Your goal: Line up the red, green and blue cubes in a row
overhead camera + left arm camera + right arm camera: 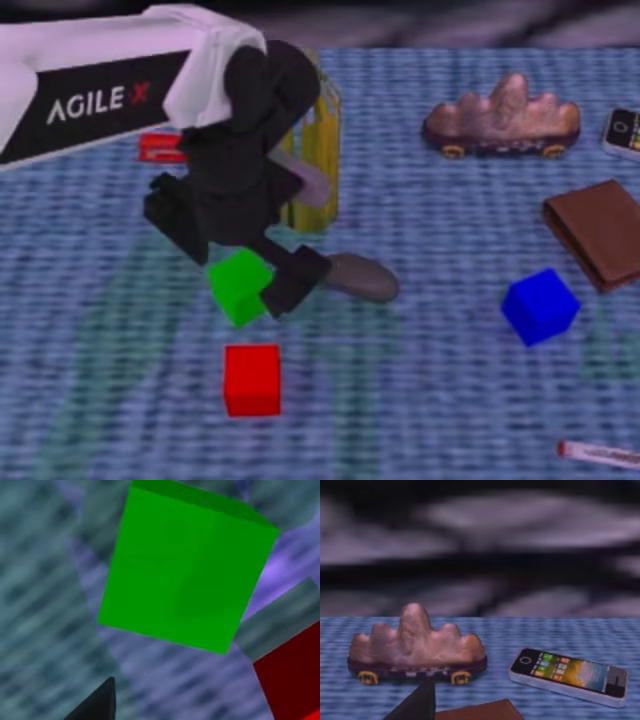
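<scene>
the left gripper [243,283] hangs over the green cube [240,286], left of the table's middle, with one dark finger beside the cube's right face; whether the fingers are closed on it or standing free i cannot tell, and the left wrist view shows only one fingertip [97,702] clear of the green face. the red cube [252,379] lies just beside the green one, nearer the front edge and slightly right, the two apart but close. the blue cube [540,305] sits well apart on the right half. the step in hand looks like placing or fetching the green cube next to the red, so the row is about two-thirds begun. the next move likely calls for bringing blue over to join them, a job for the right arm, whose gripper is out of the top view and looks toward a brown toy on wheels [415,647] and a phone [568,676]; its fingers i cannot judge. room is fair: open cloth lies right of the red cube, but a grey spoon-like thing [362,276] lies right of the green cube and a yellow bottle [318,150] behind it, and a brown wallet [598,232] lies near blue
</scene>
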